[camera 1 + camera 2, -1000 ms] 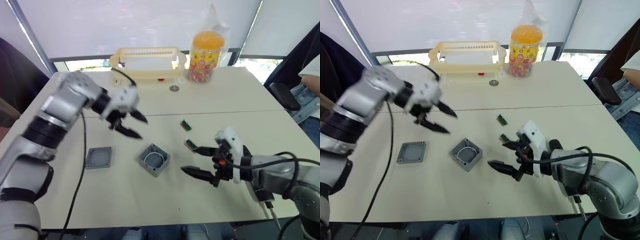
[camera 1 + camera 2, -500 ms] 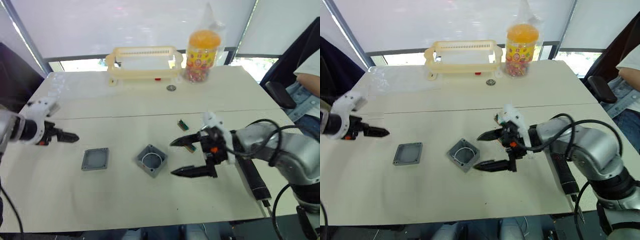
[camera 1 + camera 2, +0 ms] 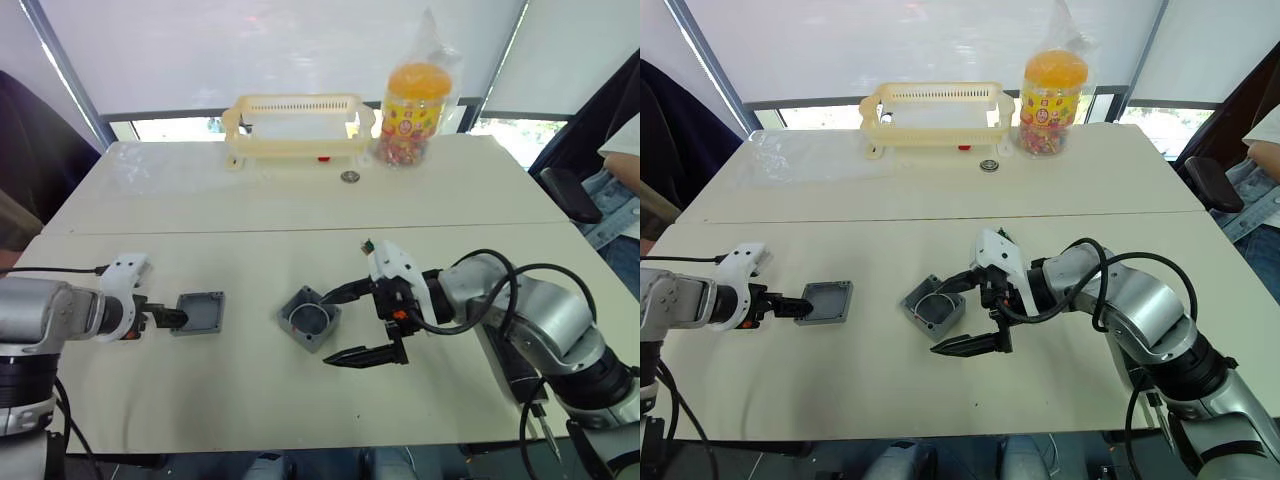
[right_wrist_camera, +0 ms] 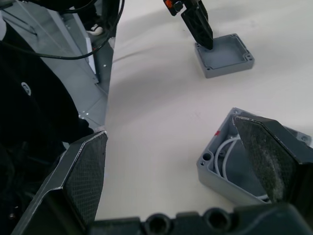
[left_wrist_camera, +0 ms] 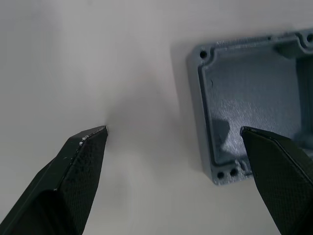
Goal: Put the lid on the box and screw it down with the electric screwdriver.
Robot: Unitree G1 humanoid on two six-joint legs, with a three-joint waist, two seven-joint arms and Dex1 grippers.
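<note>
The flat grey lid lies inner side up on the table, left of the deeper grey box. The box holds white wire and has a red mark. My left gripper is open and low at the lid's left edge, one fingertip over the lid's inside and the other on the bare table. My right gripper is open at the box's right side, one finger above the box's rim and the other in front of it. The black electric screwdriver lies on the table, partly hidden under my right forearm.
A yellow basket and a bagged orange-capped jar stand at the table's far side, with a small round part in front of them. A small green part lies behind my right gripper. A seated person is at the right edge.
My left arm swung from above the table's middle out to the left, then came down to the lid. My right gripper moved left, up to the box. The camera also shifted.
</note>
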